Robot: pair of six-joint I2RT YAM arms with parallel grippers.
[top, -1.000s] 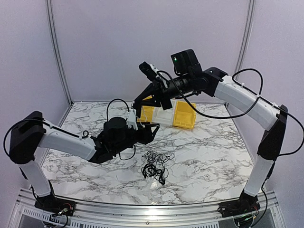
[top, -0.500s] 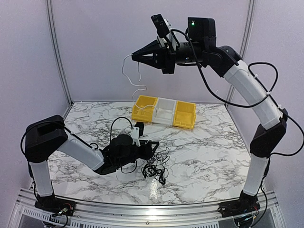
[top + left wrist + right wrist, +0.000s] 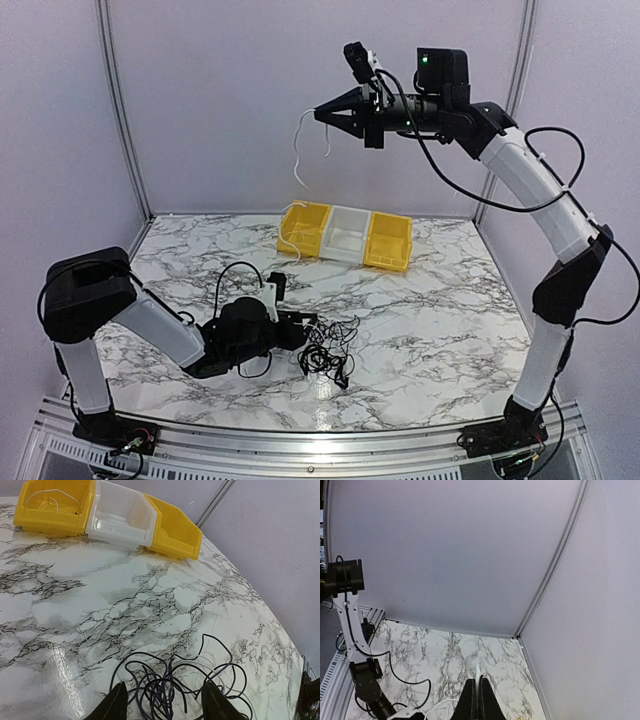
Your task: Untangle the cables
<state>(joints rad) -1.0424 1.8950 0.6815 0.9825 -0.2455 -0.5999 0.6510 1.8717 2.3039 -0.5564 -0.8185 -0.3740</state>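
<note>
Right gripper (image 3: 322,112) is high, clamped on white cable (image 3: 298,150) that hangs free in the air. Left gripper (image 3: 165,697) is low with jaws apart. Black cable tangle (image 3: 175,677) lies just ahead between its fingers, so it's the nearer one.

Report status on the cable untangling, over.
Right gripper shut on thin white cable, held high; its tail hangs free in the air. Left gripper open, jaws straddling black cable tangle. Nothing blocking.

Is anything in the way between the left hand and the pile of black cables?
No, nothing visible. The left hand is open right at the black cables, fingertips either side of the pile's edge.
</note>
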